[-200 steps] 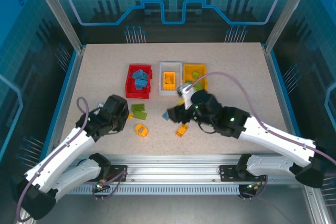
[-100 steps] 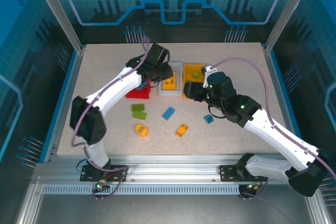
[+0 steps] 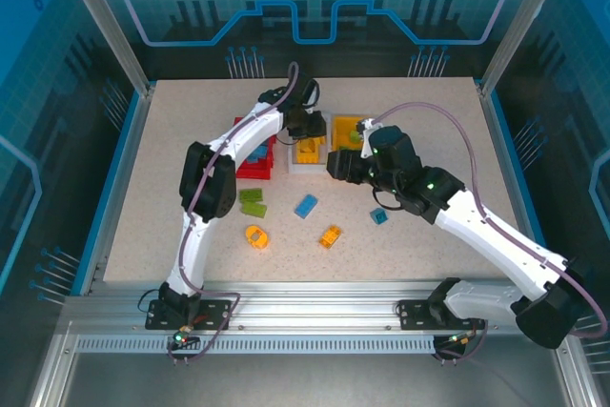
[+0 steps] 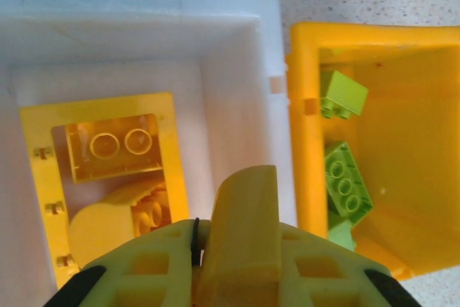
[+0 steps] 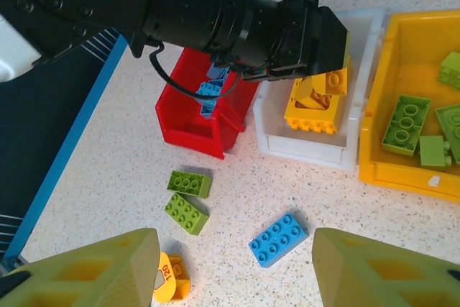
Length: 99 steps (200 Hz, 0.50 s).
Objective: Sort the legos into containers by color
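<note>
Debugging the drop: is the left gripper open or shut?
Shut. The left gripper clamps a yellow curved brick above the white bin.

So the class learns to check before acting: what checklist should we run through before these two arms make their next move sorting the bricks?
1. Grip: left end effector shut on the yellow curved plastic brick: ok.
2. Drop spot: that brick hangs over the white rectangular plastic bin holding yellow bricks: ok.
3. Readiness: right end effector open: ok.
4. Next target: blue studded plastic brick lies free on the speckled table below it: ok.
5. Clearance between held brick and bin floor: cannot tell.
6. Table cleared: not ok; green studded bricks lie loose.
</note>
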Motion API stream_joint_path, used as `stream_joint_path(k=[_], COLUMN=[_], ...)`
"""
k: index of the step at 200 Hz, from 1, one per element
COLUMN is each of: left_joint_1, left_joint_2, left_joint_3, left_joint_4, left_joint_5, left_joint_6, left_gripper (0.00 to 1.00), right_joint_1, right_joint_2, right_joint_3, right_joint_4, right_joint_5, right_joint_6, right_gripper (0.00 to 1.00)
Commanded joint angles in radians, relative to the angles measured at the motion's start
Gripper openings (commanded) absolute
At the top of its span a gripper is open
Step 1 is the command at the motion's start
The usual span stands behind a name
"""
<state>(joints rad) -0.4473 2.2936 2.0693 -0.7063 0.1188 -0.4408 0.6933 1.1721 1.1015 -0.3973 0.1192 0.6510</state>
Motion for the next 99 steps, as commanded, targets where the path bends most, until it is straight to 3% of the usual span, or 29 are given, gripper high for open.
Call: stream_joint_path(k=[1,39,99], left_joint_1=[0.007,0.007,0.007], left_joint_2=[0.001,0.021,-0.02], left_joint_3=[0.026,0.018,-0.027], left_joint_4=[-0.022,-0.009,-0.013], left_joint_5=[0.045,0.074,0.065], left_joint_6=[0.031,0.019,0.009], left_gripper=[0.16,0.22,0.46], right_joint_1=[-0.012,-0.013,-0.013], right_joint_2=[0.003,0.016,0.0], right_joint_3=[0.026,0.023,0.015], right_joint_4=[0.022,0.02,0.009], right_joint_5=[-0.028,-0.03,-0.029], right_joint_6=[-0.014,-0.008,-0.013], right_gripper=[0.6,0.6,0.6])
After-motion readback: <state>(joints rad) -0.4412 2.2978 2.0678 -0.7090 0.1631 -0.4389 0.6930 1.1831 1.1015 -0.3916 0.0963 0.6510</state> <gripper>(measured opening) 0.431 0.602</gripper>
